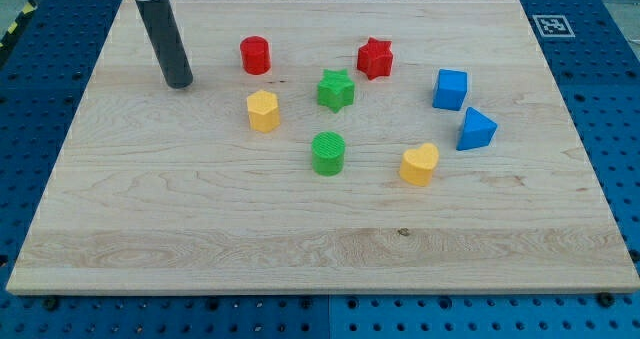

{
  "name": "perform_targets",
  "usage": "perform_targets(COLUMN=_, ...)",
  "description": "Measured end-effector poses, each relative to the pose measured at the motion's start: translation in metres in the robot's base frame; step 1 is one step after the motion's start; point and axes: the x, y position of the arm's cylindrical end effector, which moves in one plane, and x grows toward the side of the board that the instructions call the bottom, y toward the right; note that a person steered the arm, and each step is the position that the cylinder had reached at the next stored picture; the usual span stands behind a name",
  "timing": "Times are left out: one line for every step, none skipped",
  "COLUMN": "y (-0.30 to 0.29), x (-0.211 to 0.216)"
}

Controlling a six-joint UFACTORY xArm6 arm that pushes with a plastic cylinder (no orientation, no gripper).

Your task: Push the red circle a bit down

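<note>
The red circle (255, 55) stands on the wooden board (200, 219) near the view's top, left of centre. My tip (179, 82) rests on the board to the left of the red circle and slightly lower, about one block's width and more away, not touching it. The dark rod rises from the tip toward the view's top left. A yellow hexagon (263, 110) sits just below the red circle.
A red star (375, 58) lies to the right of the circle. A green star (336, 90) and a green circle (328, 153) sit near the middle. A yellow heart (419, 164), blue cube (450, 89) and blue triangle (476, 129) are at the right.
</note>
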Motion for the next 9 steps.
perform_targets(y=-0.003, x=-0.007)
perform_targets(y=-0.003, x=-0.049)
perform_targets(y=0.023, x=-0.066)
perform_targets(y=0.063, x=-0.066)
perform_targets(y=0.084, x=-0.061)
perform_targets(y=0.084, x=-0.056)
perform_targets(y=0.084, x=-0.056)
perform_targets(y=0.084, x=-0.056)
perform_targets(y=0.084, x=-0.055)
